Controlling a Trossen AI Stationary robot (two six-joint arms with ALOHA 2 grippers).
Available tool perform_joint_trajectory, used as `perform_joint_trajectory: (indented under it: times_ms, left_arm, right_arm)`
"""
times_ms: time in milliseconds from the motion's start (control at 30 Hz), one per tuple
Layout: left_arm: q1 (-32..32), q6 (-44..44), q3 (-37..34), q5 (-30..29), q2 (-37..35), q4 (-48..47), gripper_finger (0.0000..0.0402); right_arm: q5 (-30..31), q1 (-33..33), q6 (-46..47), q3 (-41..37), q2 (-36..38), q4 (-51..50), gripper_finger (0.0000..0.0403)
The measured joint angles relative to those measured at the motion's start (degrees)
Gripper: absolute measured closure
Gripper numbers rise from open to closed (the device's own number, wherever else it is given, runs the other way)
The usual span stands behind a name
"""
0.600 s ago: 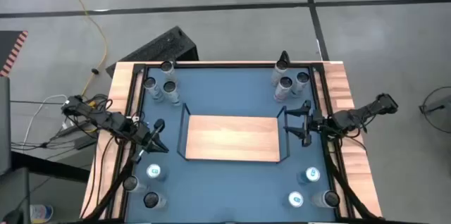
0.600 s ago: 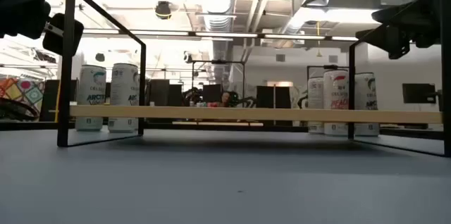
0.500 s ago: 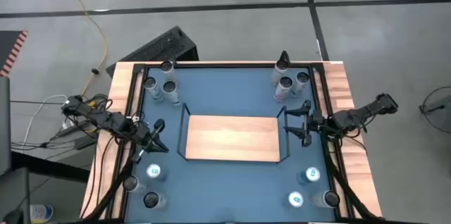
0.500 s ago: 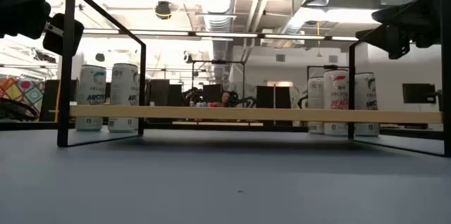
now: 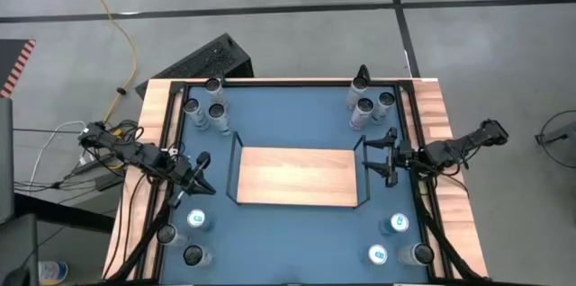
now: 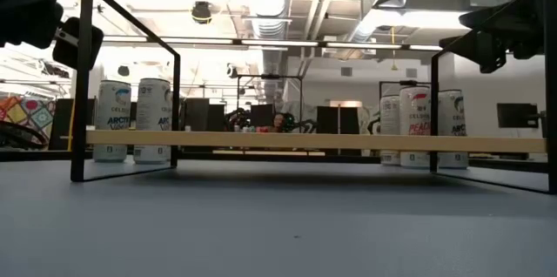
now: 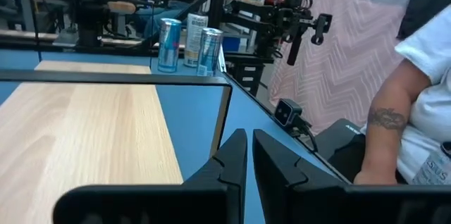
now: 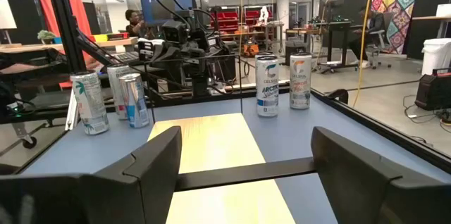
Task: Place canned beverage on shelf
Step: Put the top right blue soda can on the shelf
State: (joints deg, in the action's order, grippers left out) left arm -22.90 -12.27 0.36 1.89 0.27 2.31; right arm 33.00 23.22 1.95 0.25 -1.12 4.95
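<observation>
While both arms are cropped low, left claw (image 5: 200,174) is closed empty, right claw (image 5: 379,157) gapes empty.

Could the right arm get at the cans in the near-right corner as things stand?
Probably yes. The right gripper is open and empty beside the shelf, and the near-right cans stand unblocked on the table just below it.

Yellow cable (image 5: 108,16) on grey floor (image 5: 297,7), person's tattooed forearm (image 7: 384,136).

We see the shelf (image 5: 297,176), a flat light-wood board in a thin black wire frame with raised end rails, lying level at the middle of the table with nothing on it.
</observation>
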Motion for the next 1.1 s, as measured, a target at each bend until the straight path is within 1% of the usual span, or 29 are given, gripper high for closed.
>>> perform_joint_trajectory:
  times_ms: [200, 1100]
  left_arm:
    - [0.0, -4.6, 0.0, -4.4, 0.0, -0.2, 0.0388]
    - [0.0, -4.2, 0.0, -4.1, 0.0, -0.3, 0.0388]
  right_arm:
    - [0.0, 0.0, 0.0, 0.0, 0.0, 0.0, 0.0100]
    - [0.0, 0.0, 0.0, 0.0, 0.0, 0.0, 0.0100]
